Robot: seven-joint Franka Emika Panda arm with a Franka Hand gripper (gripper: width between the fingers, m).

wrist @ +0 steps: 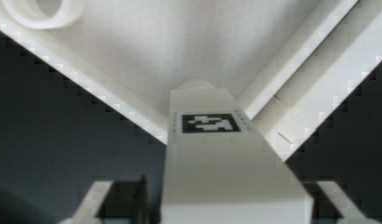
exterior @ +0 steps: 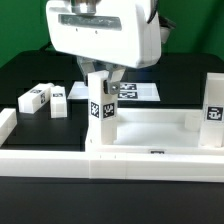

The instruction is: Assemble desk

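Desk leg [exterior: 100, 110], probably light, stiff, slick plastic best pinched on its flat sides near the top, stands upright under the pincer [exterior: 101, 85] at a corner of the desk top [exterior: 150, 135], its fingers [wrist: 117, 200] closely flanking it, clamping uncertain.
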